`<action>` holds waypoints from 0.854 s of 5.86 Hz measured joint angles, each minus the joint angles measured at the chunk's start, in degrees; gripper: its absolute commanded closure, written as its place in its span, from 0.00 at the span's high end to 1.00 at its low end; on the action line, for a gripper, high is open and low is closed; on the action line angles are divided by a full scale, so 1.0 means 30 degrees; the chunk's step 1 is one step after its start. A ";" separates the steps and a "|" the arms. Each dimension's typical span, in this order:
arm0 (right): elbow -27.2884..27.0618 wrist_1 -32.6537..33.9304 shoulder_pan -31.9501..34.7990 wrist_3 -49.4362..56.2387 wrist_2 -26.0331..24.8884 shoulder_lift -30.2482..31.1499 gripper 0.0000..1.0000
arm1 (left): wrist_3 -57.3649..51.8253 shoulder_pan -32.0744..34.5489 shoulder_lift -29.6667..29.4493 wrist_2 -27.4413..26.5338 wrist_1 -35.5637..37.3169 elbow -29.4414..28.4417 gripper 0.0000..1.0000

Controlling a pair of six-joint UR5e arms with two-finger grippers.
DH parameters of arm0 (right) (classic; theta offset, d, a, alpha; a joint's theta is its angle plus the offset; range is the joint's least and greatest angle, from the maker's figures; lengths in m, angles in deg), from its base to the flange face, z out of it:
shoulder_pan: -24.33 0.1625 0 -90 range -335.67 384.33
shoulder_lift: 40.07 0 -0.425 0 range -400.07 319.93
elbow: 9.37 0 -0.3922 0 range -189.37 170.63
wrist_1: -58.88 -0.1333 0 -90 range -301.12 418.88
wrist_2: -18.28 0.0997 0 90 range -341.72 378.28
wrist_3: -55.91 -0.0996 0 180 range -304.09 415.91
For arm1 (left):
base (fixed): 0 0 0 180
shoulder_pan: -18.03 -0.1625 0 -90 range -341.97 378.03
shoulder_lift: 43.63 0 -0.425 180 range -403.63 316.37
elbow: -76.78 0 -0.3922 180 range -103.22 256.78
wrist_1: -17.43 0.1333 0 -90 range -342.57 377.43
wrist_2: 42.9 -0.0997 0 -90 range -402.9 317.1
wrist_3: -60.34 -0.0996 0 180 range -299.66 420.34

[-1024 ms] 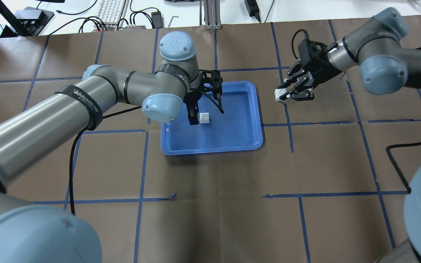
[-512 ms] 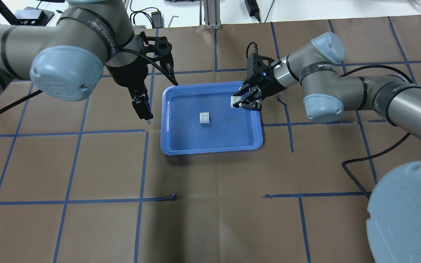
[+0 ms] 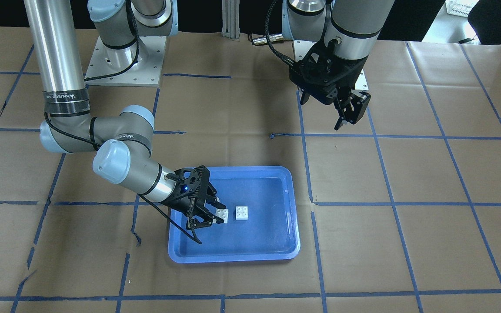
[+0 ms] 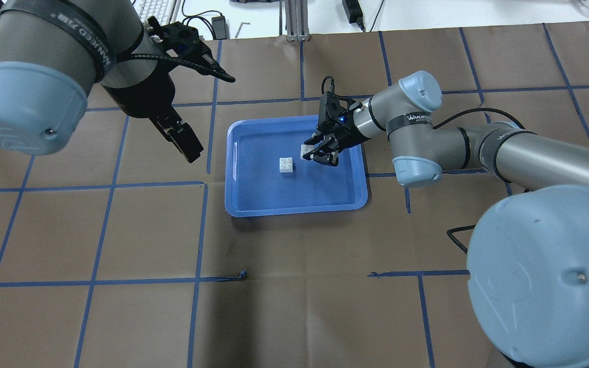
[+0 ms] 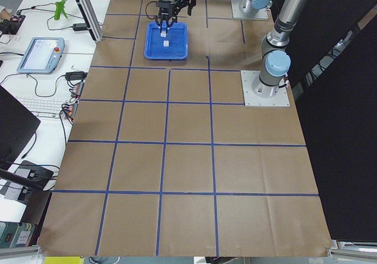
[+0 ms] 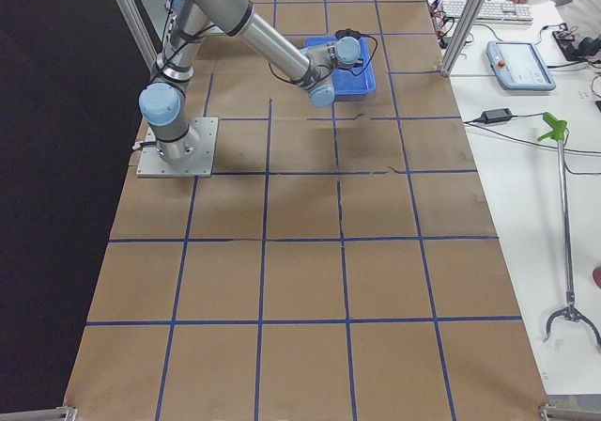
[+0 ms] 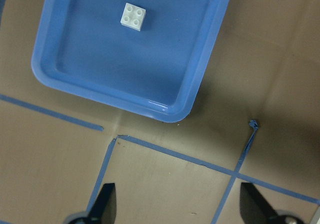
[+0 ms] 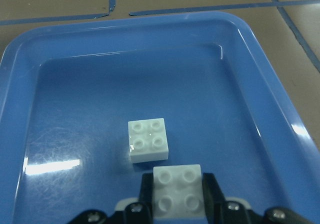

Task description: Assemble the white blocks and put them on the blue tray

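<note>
Brown paper covers the tabletop [image 4: 299,255] under the tray [image 8: 150,21]. My right tool [image 4: 320,153] clenches a block [image 8: 177,196] beside the loose block [image 8: 148,140]; I should square the studs, then press straight down. Left tool [image 4: 203,112] hangs released.

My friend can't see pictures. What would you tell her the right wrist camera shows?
The right pincer grips a small white square plastic brick with four round studs over a light-blue plastic tray. A second white brick lies on the tray floor just ahead, apart from it.
</note>
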 measured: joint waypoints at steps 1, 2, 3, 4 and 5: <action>0.0001 0.0177 0.0192 -0.0052 0.0000 -0.0317 0.21 | 0.4679 -0.0469 0.0026 -0.0273 0.0633 0.0021 0.99; 0.0004 0.0309 0.0345 -0.0085 -0.0009 -0.0557 0.21 | 0.7834 -0.1028 0.0030 -0.0362 0.0854 0.0013 0.99; -0.0002 0.0344 0.0407 -0.0106 -0.0022 -0.0641 0.21 | 0.9732 -0.1488 0.0032 -0.0407 0.0845 0.0001 0.99; -0.0007 0.0347 0.0443 -0.0123 -0.0021 -0.0650 0.21 | 1.0307 -0.1721 0.0085 -0.0384 0.0866 0.0050 0.99; -0.0008 0.0336 0.0500 -0.0137 -0.0007 -0.0646 0.21 | 1.0104 -0.1792 0.0149 -0.0342 0.1478 0.0243 0.99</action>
